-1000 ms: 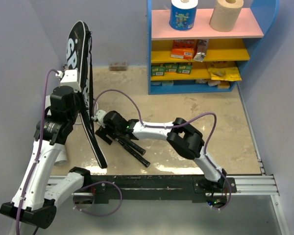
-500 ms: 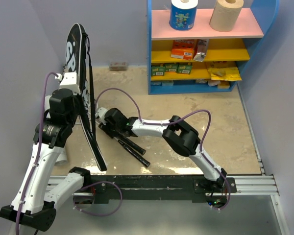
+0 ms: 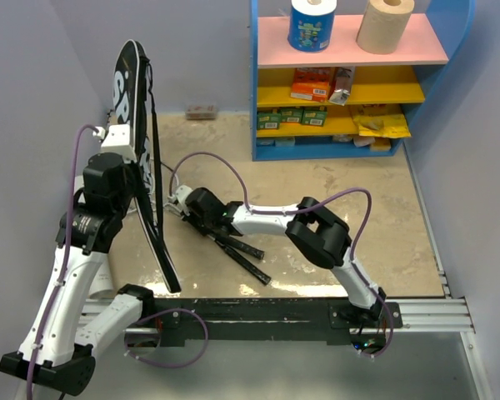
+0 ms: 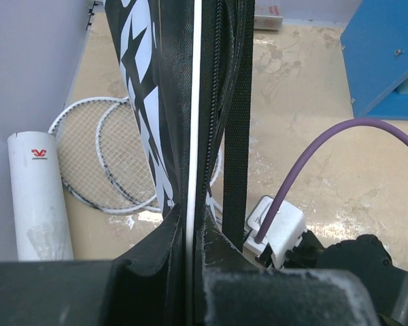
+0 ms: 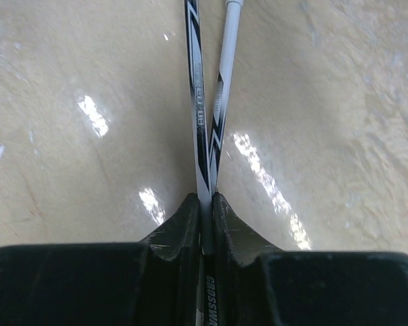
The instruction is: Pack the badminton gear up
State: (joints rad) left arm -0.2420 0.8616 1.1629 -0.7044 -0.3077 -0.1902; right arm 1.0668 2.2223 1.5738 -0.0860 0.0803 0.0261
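Observation:
The black racket cover [image 3: 136, 125] with white lettering stands upright on its edge at the left. My left gripper [image 3: 122, 142] is shut on its rim, and in the left wrist view the cover [image 4: 183, 102] rises from between the shut jaws of my left gripper [image 4: 190, 234]. Behind it two white-strung racket heads [image 4: 102, 159] lie flat beside a long white tube [image 4: 39, 197]. My right gripper [image 3: 187, 204] is low on the floor, shut on the racket shafts [image 5: 205, 122] where they meet. The rackets' black handles [image 3: 243, 254] trail toward the near edge.
A blue shelf unit [image 3: 342, 75] stands at the back right with two paper rolls [image 3: 312, 23] on top and orange and yellow packets [image 3: 317, 83] below. Purple walls close in both sides. A black rail [image 3: 258, 312] runs along the near edge.
My right gripper has closed on the racket shafts, and the black handles have shifted right. The cover stands as before in the left gripper.

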